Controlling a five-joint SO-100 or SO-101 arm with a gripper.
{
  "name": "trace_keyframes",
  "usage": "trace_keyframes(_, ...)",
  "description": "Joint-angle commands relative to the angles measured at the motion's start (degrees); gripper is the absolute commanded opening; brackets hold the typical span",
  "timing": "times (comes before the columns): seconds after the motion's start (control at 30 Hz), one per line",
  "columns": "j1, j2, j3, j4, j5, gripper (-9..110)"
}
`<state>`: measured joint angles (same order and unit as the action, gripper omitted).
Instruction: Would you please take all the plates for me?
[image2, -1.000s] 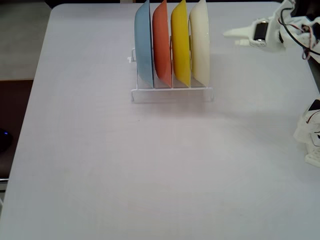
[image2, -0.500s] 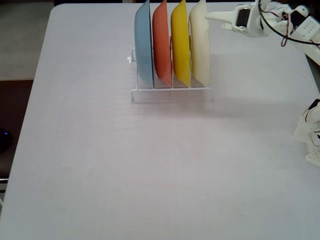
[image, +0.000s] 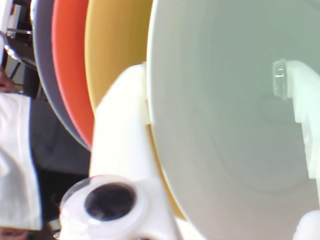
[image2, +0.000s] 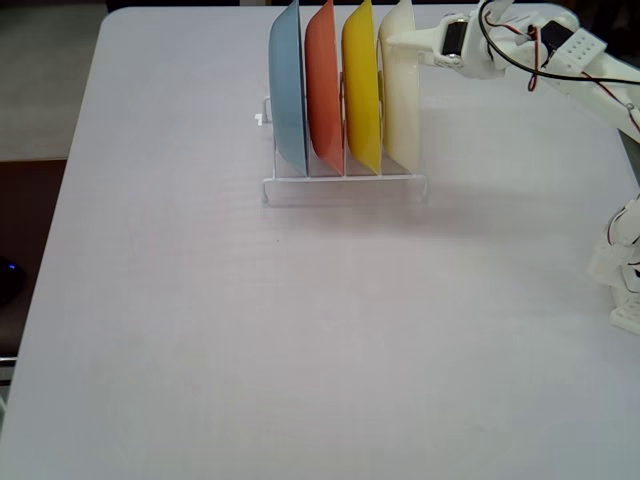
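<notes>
- Gripper (image2: 392, 40) has swung in from the right edge of the table over the last sec and now sits at the top rim of the cream plate (image2: 400, 90), w/ the arm reaching across the far right corner in the fixed view.
- Jaws are apart, straddling that plate's rim: in the wrist view one finger (image: 122, 130) is wedged btwn cream plate (image: 225, 125) and yellow plate (image: 112, 50), the other finger (image: 305, 95) is over the cream plate's open face. No squeeze visible yet, so nothing held.
- All 4 plates stand on edge in the white wire rack (image2: 345, 185) near the far edge of the table, mid-way along it: blue plate (image2: 287, 90), orange-red plate (image2: 323, 90), yellow, cream, left to right in the fixed view. None has shifted.
- Meaning: approach looks done; the grasp on the first plate is the step in hand, w/ no plate removed yet.
</notes>
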<state>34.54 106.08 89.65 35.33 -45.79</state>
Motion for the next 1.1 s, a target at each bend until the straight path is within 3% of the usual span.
trace_keyframes(0.0,-0.7,-0.8,-6.1,-1.1,0.0,13)
trace_keyframes(0.1,-1.1,-2.0,-9.1,0.1,0.4,0)
trace_keyframes(0.77,1.7,-2.6,-49.4,24.6,4.3,-1)
trace_keyframes(1.07,0.3,7.4,-50.4,27.6,10.4,-1)
